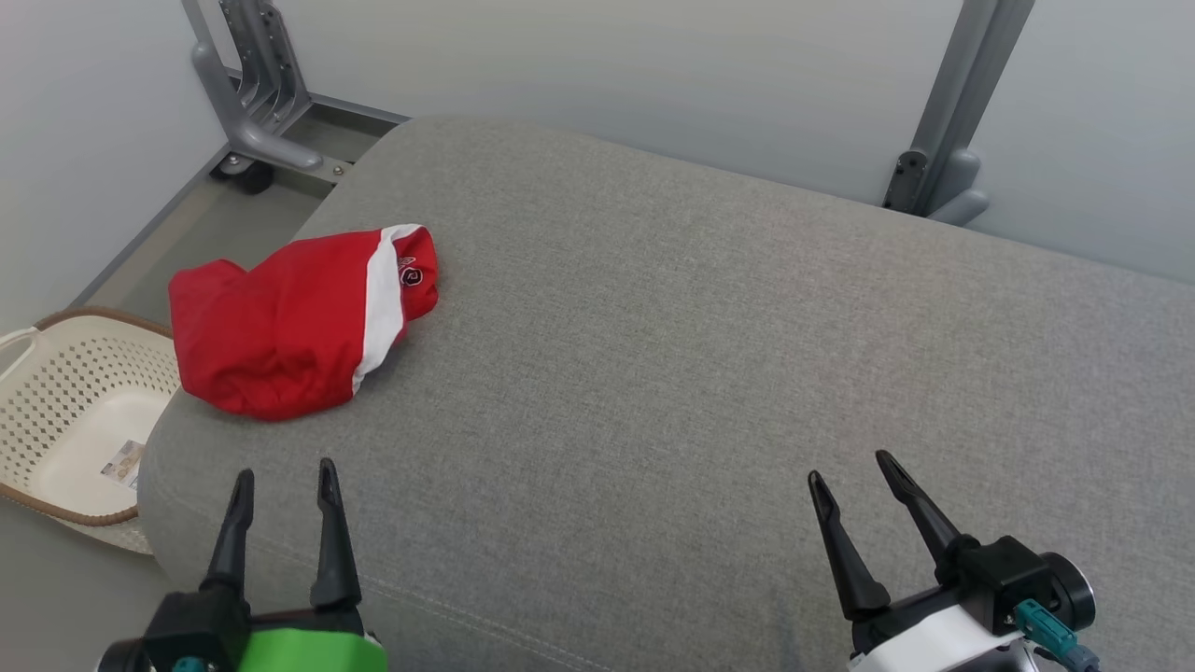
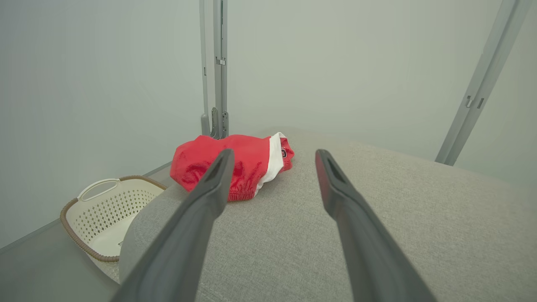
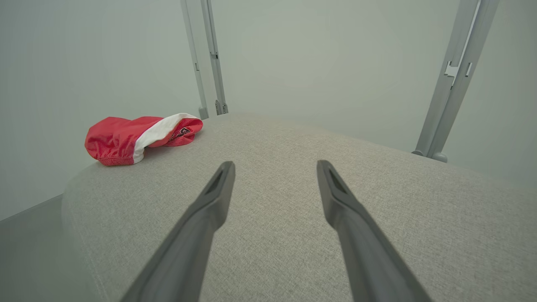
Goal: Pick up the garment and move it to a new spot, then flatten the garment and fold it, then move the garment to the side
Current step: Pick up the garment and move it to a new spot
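The garment (image 1: 299, 322) is a red bundle with a white stripe and a small logo, lying crumpled near the left edge of the grey cushioned surface (image 1: 709, 355). My left gripper (image 1: 285, 478) stands open at the lower left, just short of the garment and holding nothing. In the left wrist view the garment (image 2: 247, 161) lies ahead, partly behind my left finger. My right gripper (image 1: 851, 469) stands open at the lower right, far from the garment. In the right wrist view the garment (image 3: 138, 136) sits at the far left, and the right gripper (image 3: 275, 167) is empty.
A cream perforated laundry basket (image 1: 56, 411) with a brown rim stands on the floor left of the surface, also in the left wrist view as the basket (image 2: 105, 209). Grey metal frame posts (image 1: 952, 112) and a wheeled frame foot (image 1: 252, 121) stand behind, against pale walls.
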